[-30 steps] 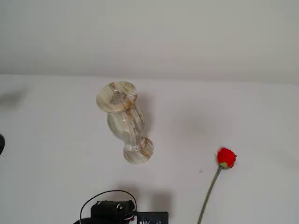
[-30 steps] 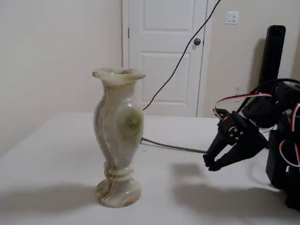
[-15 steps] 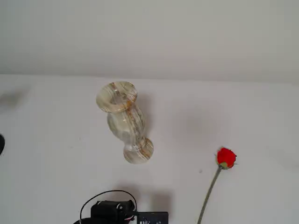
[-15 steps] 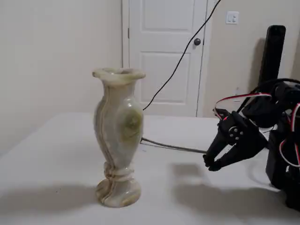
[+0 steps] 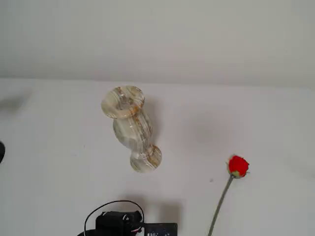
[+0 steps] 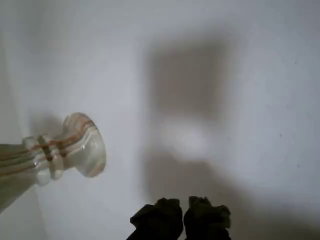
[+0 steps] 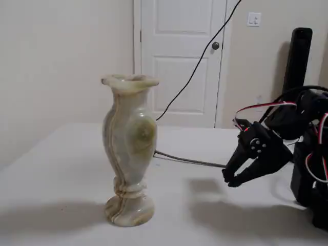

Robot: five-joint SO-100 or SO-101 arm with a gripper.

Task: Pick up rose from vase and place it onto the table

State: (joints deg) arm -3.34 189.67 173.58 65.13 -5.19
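Observation:
The vase (image 5: 132, 129) stands upright on the white table (image 5: 59, 172), with nothing in it. It also shows in a fixed view (image 7: 128, 148) from the side and at the left of the wrist view (image 6: 65, 150). The rose (image 5: 238, 166) lies flat on the table to the right of the vase, red bud up in the picture, its stem running off the bottom edge. My gripper (image 7: 229, 179) hangs low over the table, right of the vase and well apart from it. Its jaws are together and hold nothing. The fingertips (image 6: 160, 217) show at the bottom of the wrist view.
The arm's body (image 5: 130, 223) sits at the bottom edge, below the vase. In the side view the rose's stem lies across the table behind the vase. A tall black post (image 7: 300, 56) stands at the right. A dark object (image 5: 1, 151) sits at the left edge.

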